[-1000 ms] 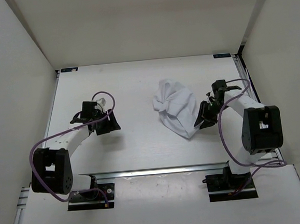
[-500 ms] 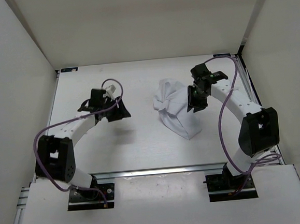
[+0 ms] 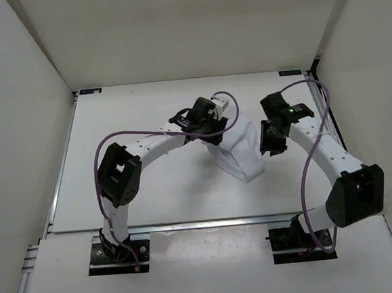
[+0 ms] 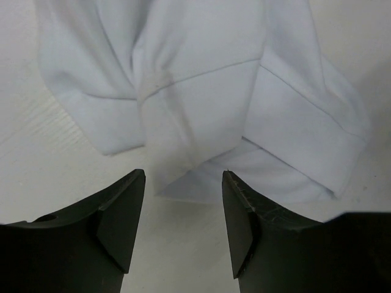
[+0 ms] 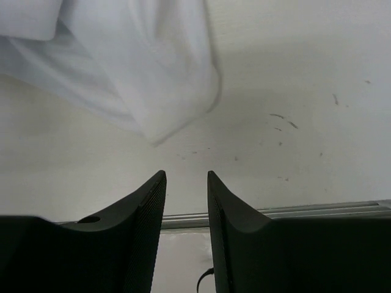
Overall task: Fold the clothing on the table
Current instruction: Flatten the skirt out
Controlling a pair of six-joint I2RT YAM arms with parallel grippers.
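Hovering with jaws apart and empty, the left gripper (image 4: pixel 183 183) sits over a folded corner of the clothing (image 4: pixel 201 91). The right gripper (image 5: pixel 186 177), also parted and empty, hangs beside its other edge. Bunched right of the middle of the table (image 3: pixel 165 189), it looks thin and limp: pinch a hem corner.

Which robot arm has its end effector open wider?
The left end effector: it stands wide open at the edge of the clothing, while the right end effector shows only a narrow gap.
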